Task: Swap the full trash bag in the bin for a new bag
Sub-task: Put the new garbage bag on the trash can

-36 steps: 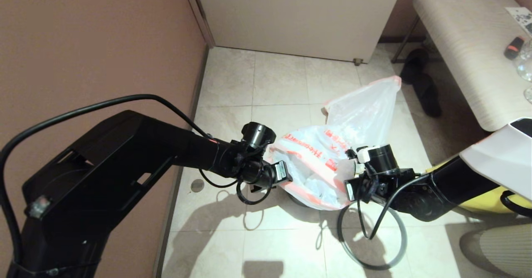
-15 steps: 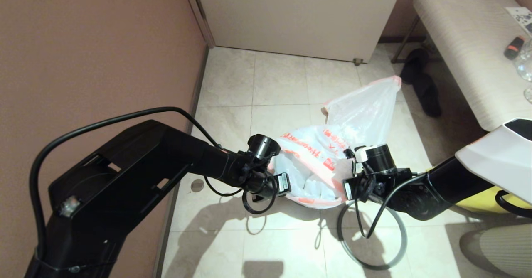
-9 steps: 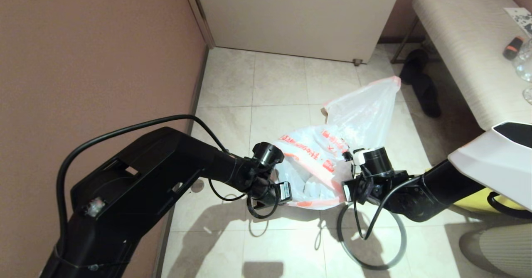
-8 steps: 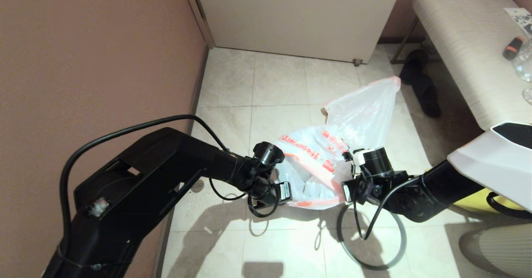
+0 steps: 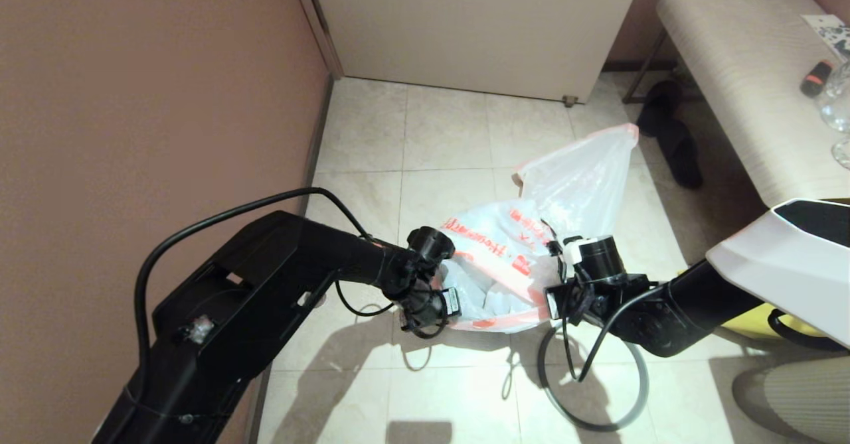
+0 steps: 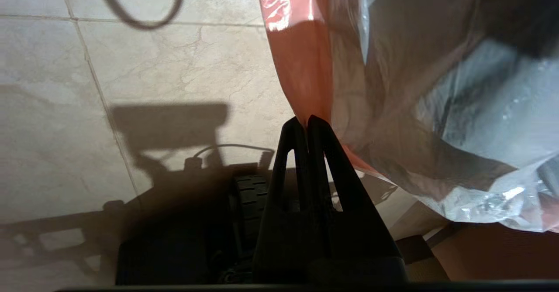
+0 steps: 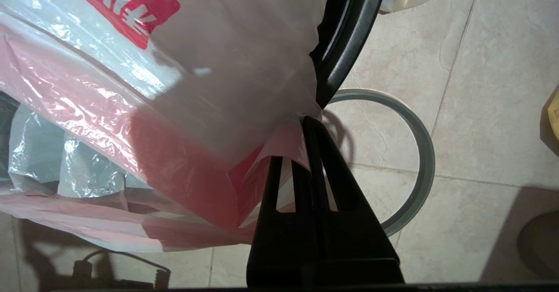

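the new bag (image 5: 495,265), with its red characters and red top edge, is held stretched between the two grippers above the tiled floor (image 5: 445,132). the left gripper (image 6: 306,121) is pressed tight on the pink-red edge of the bag, with no gap seen between its fingers. the right gripper (image 7: 304,121) is closed in the same way on the opposite side of the edge, where the plastic is folded around the fingertips. in the head view both wrists are seen low, one at each side of the bag mouth, which is spread open between them.

the bin (image 7: 349,25) is almost hidden under the bag; only a part of its black glossy wall is seen in the right wrist view, just beside the right fingers. how far the bag is inside the bin cannot be told. the grey hoop (image 5: 591,391) is lying flat on the floor, near the right arm and apart from the bin.

the full bag (image 5: 584,178) is standing on the floor behind the new bag, touching it or very near, with its top pulled up to a point. a yellow bag (image 5: 764,318) is partly seen under the right arm. a bench (image 5: 730,66) is placed at the far right side of the floor.
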Robot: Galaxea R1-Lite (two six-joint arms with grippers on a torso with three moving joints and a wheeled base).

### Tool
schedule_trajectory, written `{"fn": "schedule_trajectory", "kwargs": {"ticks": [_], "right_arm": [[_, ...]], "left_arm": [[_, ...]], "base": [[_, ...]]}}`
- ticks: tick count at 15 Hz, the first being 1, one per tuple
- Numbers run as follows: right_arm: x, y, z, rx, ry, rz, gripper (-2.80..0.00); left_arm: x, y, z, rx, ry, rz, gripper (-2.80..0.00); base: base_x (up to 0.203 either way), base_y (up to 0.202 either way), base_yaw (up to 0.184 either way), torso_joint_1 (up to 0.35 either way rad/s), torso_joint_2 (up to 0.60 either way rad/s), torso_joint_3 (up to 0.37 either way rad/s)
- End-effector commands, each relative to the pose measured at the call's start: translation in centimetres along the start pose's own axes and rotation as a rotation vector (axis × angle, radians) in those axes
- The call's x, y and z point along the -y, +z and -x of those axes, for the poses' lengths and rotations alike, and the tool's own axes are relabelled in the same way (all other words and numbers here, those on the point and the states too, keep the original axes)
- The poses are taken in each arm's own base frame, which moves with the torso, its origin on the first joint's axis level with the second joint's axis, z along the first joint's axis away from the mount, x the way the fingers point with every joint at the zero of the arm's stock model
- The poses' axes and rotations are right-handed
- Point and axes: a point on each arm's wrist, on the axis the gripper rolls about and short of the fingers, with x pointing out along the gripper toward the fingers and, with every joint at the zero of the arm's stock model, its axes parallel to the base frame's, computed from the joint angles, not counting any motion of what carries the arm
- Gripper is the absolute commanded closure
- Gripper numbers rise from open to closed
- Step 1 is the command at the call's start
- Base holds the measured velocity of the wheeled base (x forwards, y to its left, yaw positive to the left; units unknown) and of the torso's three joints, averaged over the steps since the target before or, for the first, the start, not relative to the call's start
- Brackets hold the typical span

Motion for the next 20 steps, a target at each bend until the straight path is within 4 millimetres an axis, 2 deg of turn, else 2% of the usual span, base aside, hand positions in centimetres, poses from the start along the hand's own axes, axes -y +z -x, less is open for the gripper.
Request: {"fn": "schedule_trajectory", "kwargs": {"ticks": [1,3,4,7,9,10,13,17,18,20], "right_arm": [[0.0,-0.3,-0.3,-0.011,-0.002,0.003,0.00],[0.0,-0.3,-0.3,-0.009,-0.003,0.002,0.00],[0.0,-0.3,-0.3,-0.009,-0.003,0.002,0.00],[0.0,-0.4,-0.3,-0.012,-0.004,0.003,0.00],[0.1,-0.5,-0.2,-0.015,-0.005,0.003,0.00],[0.1,-0.4,-0.1,-0.012,-0.005,0.001,0.00],[0.4,0.0,0.3,0.000,-0.004,-0.006,0.00],[0.4,0.0,0.6,-0.003,-0.002,-0.006,0.00],[0.5,0.0,0.9,-0.002,-0.002,-0.012,0.00],[0.6,0.1,1.3,0.000,0.000,-0.036,0.00]], "left_arm": [[0.0,0.1,-0.3,-0.005,0.005,0.006,0.00],[0.5,0.5,1.6,0.022,-0.015,0.016,0.00],[0.7,0.8,3.1,0.040,-0.029,0.020,-2.80],[1.1,0.8,6.6,0.063,-0.064,0.008,-2.80],[1.2,0.9,7.5,0.068,-0.070,0.005,-2.80],[1.2,1.0,7.3,0.072,-0.068,0.006,-2.80],[1.0,1.1,4.6,0.059,-0.049,0.011,-2.80],[1.4,2.1,1.2,0.117,-0.023,0.012,-2.80],[1.7,2.2,0.3,0.151,-0.043,0.005,0.00],[1.9,2.1,0.0,0.174,-0.064,-0.001,0.00]], "base": [[0.000,0.000,0.000,0.000,0.00,0.000],[0.000,0.000,0.000,0.000,0.00,0.000],[0.000,0.000,0.000,0.000,0.00,0.000],[0.000,0.000,0.000,0.000,0.00,0.000],[0.000,0.000,0.000,0.000,0.00,0.000],[0.000,0.000,0.000,0.000,0.00,0.000],[0.000,0.000,0.000,0.000,0.00,0.000],[0.000,0.000,0.000,0.000,0.00,0.000],[0.000,0.000,0.000,0.000,0.00,0.000],[0.000,0.000,0.000,0.000,0.00,0.000]]}}
